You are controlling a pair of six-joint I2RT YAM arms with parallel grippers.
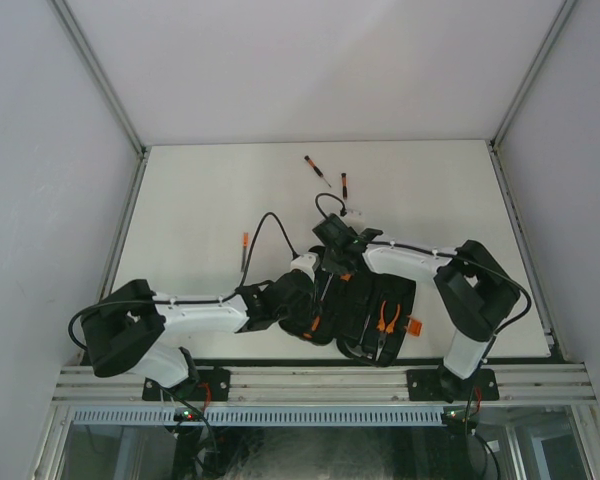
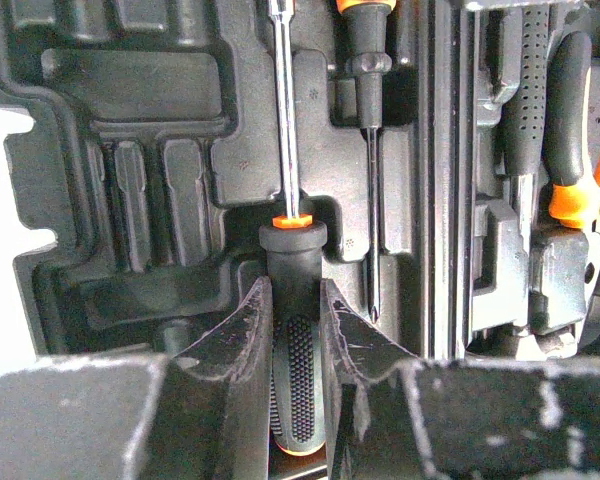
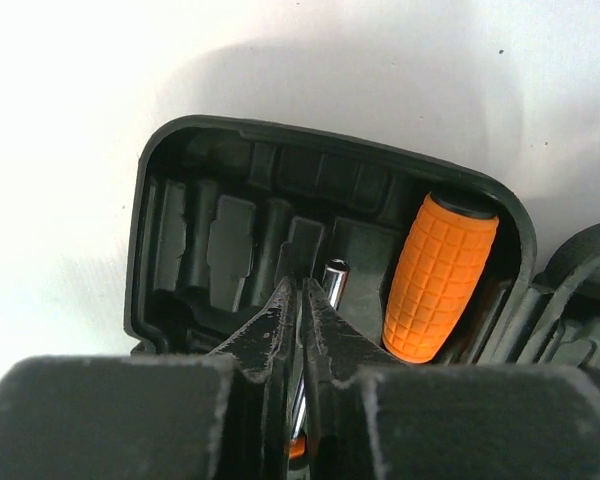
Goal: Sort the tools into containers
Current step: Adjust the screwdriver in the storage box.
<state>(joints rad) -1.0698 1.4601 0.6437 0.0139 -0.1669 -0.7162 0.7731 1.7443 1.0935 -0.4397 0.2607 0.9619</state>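
White worktop (image 1: 210, 200) is holding three unsorted screwdrivers (image 1: 317, 170) (image 1: 345, 185) (image 1: 243, 252) above and left of the open case (image 1: 405, 292) at lower centre, pliers (image 1: 385, 318) lying inside, left end effector (image 2: 295, 300) clamping a fourth screwdriver (image 2: 285, 120) by its handle, right end effector (image 3: 300, 300) empty above its shaft.

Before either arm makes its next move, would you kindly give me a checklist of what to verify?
1. Left gripper clamped on the screwdriver handle: ok.
2. Right gripper shut on a metal shaft: not ok.
3. Both grippers hold the same tool: not ok.
4. Screwdriver seated in a slot of the tool case: cannot tell.
5. Pliers in the case: ok.
6. All tools in the case: not ok, loose screwdrivers lie on the table.
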